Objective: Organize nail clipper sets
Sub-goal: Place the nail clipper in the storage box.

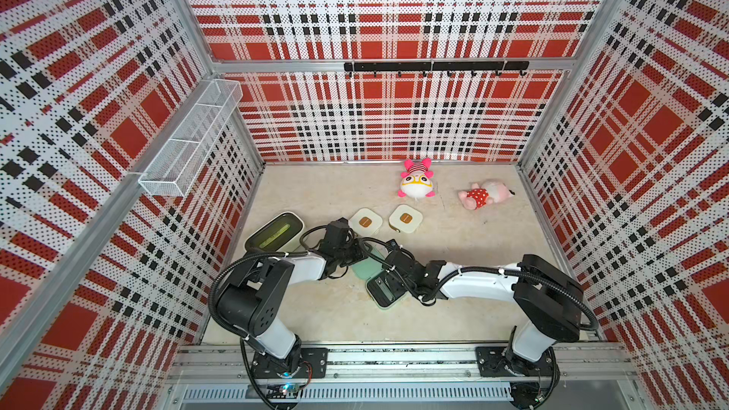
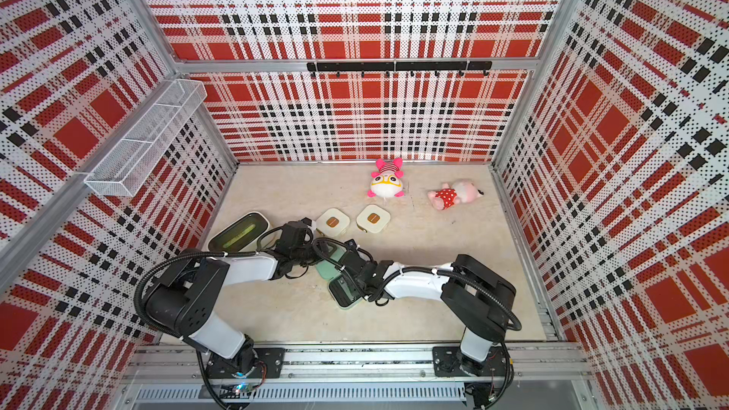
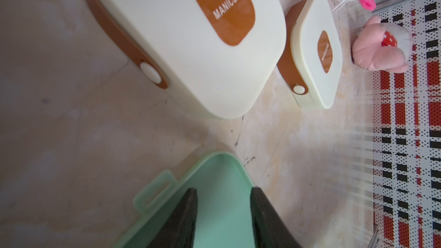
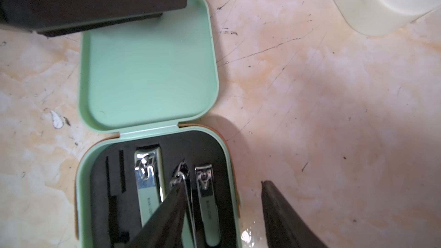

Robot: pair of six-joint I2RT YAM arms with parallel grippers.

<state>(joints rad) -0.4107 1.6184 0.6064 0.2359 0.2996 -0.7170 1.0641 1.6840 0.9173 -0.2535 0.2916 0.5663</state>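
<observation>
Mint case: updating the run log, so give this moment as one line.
mint case: open | lid: laid flat | left tool: over lid, apart | right tool: open, over insert | cream cases: shut

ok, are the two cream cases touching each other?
Apart. In both top views a strip of bare floor separates the left cream case from the right cream case.

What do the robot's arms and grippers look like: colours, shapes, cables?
The left arm and right arm have white rounded links and black joint housings, each with a black corrugated cable. The left gripper and right gripper have dark, flat, tapering fingers.
</observation>
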